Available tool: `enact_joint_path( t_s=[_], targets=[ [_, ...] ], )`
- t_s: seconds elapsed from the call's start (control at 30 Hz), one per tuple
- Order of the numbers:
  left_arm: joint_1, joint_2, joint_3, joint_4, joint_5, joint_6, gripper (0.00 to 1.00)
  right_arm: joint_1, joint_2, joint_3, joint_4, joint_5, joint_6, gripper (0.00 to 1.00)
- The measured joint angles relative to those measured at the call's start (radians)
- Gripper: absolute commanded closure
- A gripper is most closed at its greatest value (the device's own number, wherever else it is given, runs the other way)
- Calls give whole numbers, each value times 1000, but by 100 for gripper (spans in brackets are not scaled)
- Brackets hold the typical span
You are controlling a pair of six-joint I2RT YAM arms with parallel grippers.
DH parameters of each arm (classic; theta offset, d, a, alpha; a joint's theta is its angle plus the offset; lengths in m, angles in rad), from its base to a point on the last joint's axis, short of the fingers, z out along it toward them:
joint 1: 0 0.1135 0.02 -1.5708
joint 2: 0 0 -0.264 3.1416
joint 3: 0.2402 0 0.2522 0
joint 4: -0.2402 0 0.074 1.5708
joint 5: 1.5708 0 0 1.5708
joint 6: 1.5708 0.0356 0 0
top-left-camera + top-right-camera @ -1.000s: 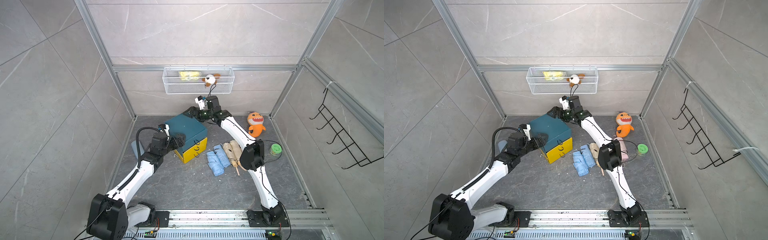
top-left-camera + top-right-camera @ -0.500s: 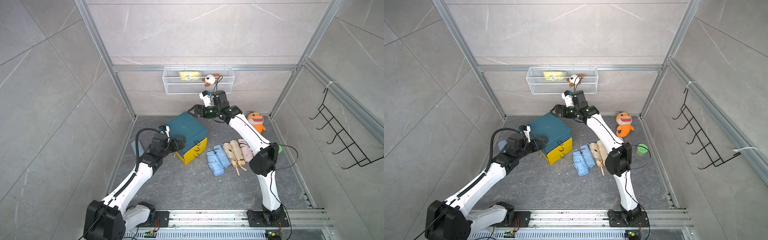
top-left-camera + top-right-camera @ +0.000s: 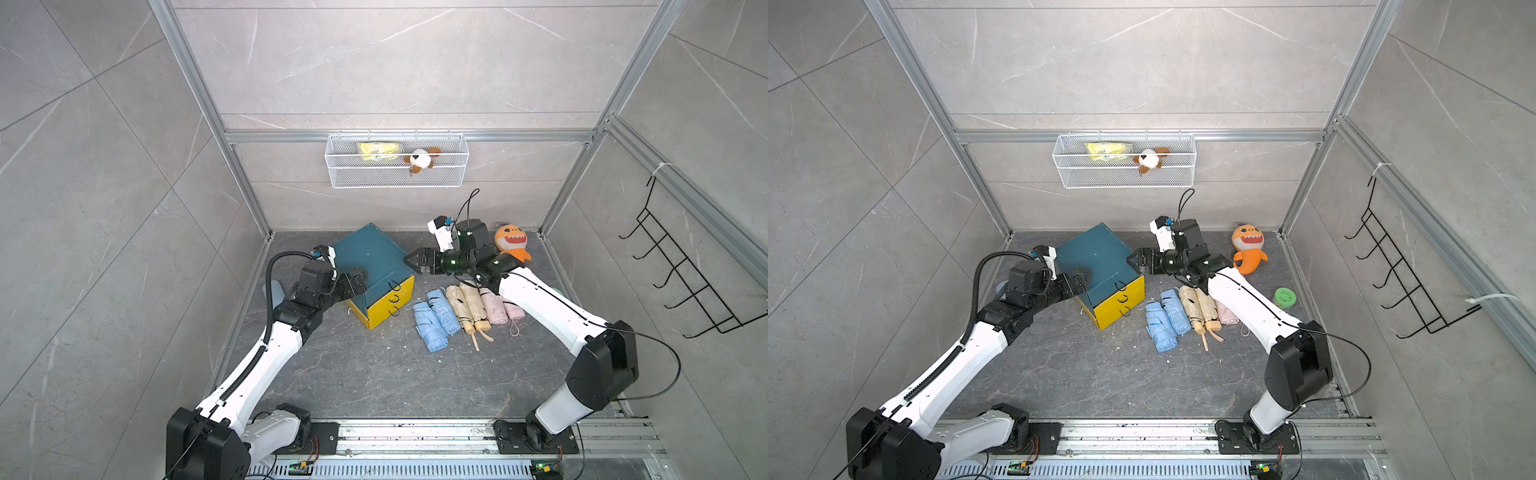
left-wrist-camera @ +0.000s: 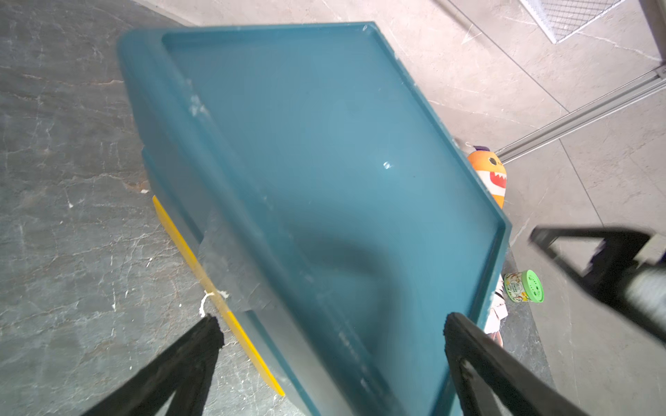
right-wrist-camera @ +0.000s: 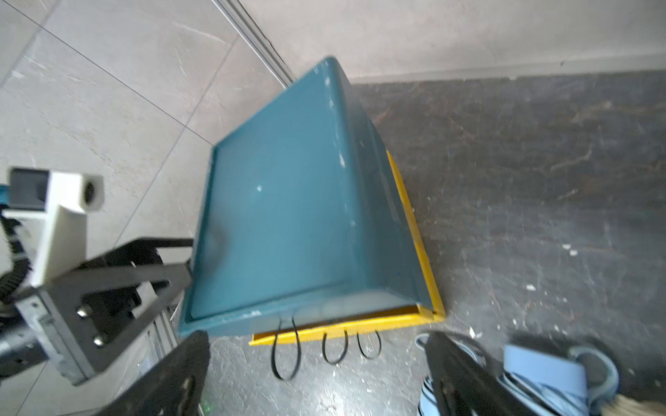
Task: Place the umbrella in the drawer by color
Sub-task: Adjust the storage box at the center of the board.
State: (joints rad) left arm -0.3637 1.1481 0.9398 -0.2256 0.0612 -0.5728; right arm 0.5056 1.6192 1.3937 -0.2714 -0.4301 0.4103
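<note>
The drawer cabinet (image 3: 371, 261) is teal with a yellow drawer front (image 3: 386, 305) that carries black loop handles (image 5: 334, 347). It stands at the back left of the floor. Folded umbrellas lie in a row to its right: blue (image 3: 434, 322), beige (image 3: 467, 305) and pink (image 3: 498, 309). My left gripper (image 3: 359, 280) (image 4: 331, 327) is open over the cabinet's near left corner, holding nothing. My right gripper (image 3: 413, 262) (image 5: 317, 349) is open at the cabinet's right front corner, above the loop handles, with a blue umbrella (image 5: 540, 374) beside one finger.
An orange shark plush (image 3: 512, 244) sits at the back right, and a green-lidded jar (image 3: 1285, 298) stands near the right wall. A wire basket (image 3: 397, 176) hangs on the back wall. A black hook rack (image 3: 681, 286) hangs on the right wall.
My right gripper has come from the cabinet's far back side forward to its right front corner, and the elbow has swung out to the right. The left gripper has stayed at the cabinet.
</note>
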Motion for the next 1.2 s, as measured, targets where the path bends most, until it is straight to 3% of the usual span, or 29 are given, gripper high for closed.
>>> enact_joint_path(
  t_s=[0.43,0.87,1.2],
  targets=[
    [9,102,23,28,47,3,0,111,0,-163,85,-15,42,20],
    [28,108,27,31,46,4,1,158,134,-80,132,-31,72,37],
    [78,114,21,53,47,4,0,193,222,47,122,-33,95,38]
  ],
)
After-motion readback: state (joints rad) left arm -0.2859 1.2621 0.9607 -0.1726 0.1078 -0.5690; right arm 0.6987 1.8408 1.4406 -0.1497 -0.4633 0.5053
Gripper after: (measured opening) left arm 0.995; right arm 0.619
